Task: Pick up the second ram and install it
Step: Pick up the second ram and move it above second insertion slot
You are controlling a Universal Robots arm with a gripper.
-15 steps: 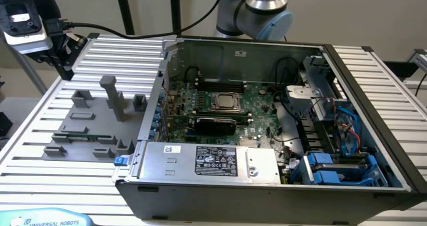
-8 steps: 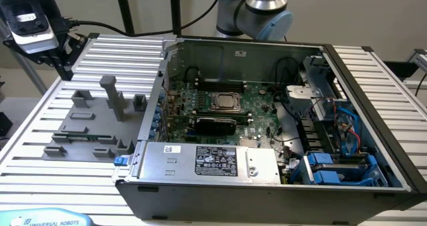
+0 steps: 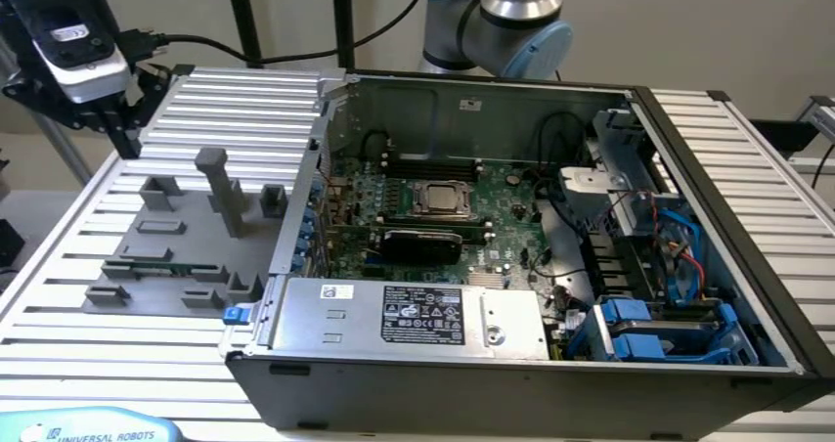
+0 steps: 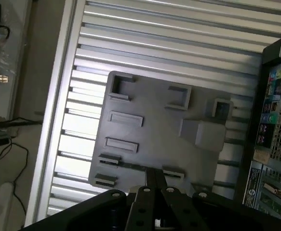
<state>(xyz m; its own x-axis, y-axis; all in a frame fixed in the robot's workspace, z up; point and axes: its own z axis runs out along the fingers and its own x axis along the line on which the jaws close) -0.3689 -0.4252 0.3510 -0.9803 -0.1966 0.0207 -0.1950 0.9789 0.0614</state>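
Observation:
The second ram (image 3: 156, 267) is a thin green stick lying in a low slot of the grey holder plate (image 3: 131, 239), near that plate's front edge at the exterior view's left. In the wrist view it shows as a thin dark strip (image 4: 130, 165) between two holder blocks. My gripper (image 3: 129, 149) hangs above the ribbed table behind the plate's far left corner, well apart from the ram. Its fingers (image 4: 151, 179) are pressed together, shut on nothing. The green motherboard (image 3: 490, 193) lies inside the open computer case (image 3: 522, 369).
A tall grey post (image 3: 219, 190) and several holder blocks stand on the plate between my gripper and the case. The case wall (image 3: 313, 168) rises at the plate's right. A power supply (image 3: 405, 315) and blue drive bays (image 3: 652, 330) sit at the case front.

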